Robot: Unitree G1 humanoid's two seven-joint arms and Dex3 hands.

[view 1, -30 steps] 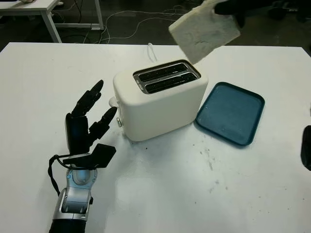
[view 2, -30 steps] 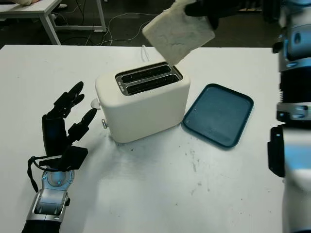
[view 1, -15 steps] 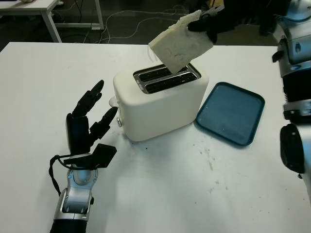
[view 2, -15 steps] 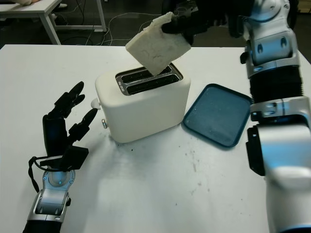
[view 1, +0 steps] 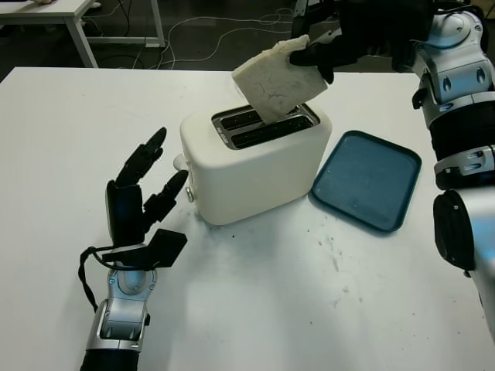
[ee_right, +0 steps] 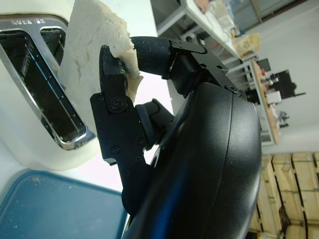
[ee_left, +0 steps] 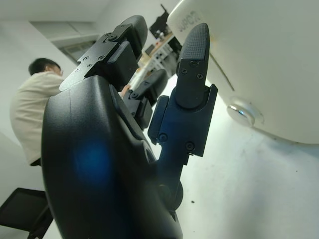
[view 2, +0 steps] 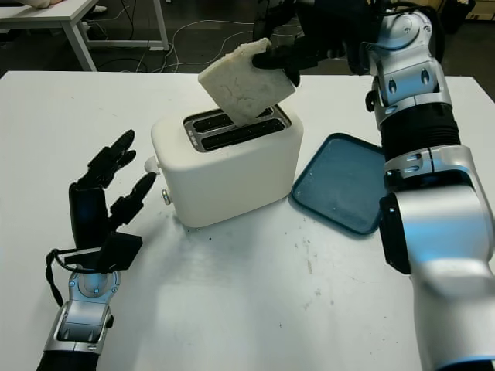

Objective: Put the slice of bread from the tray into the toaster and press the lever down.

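Slice of bread (view 1: pixel 274 79): pinched at its upper corner by the fingers (ee_right: pixel 115 82) of the right hand (view 1: pixel 329 48), hanging tilted above the toaster (view 1: pixel 251 162). Its lower corner points down at the rear slot (view 1: pixel 259 117) and appears to touch or just enter that opening; whether it has passed the rim cannot be told. The slice's flat face runs roughly along the slot's length but leans over, upper edge toward the right hand.

Toaster: cream, two slots, upright near the middle of the white bench (view 1: pixel 309 294). The long axis of the slots runs left-right with a slight skew. The lever knob (view 1: pixel 179 162) sits on the end facing the left hand.

Tray (view 1: pixel 367 179): blue, bare, flat on the bench just beside the toaster on its right.

Left hand (view 1: pixel 139 197): open, holding nothing, raised upright near the lever end of the toaster, fingertips not touching it. This hand is plainly the nearer one to the lever.

Judgement: the coming move depends on levelling the slice over the slot and lowering it straight; a tilted corner could catch on the metal rim.
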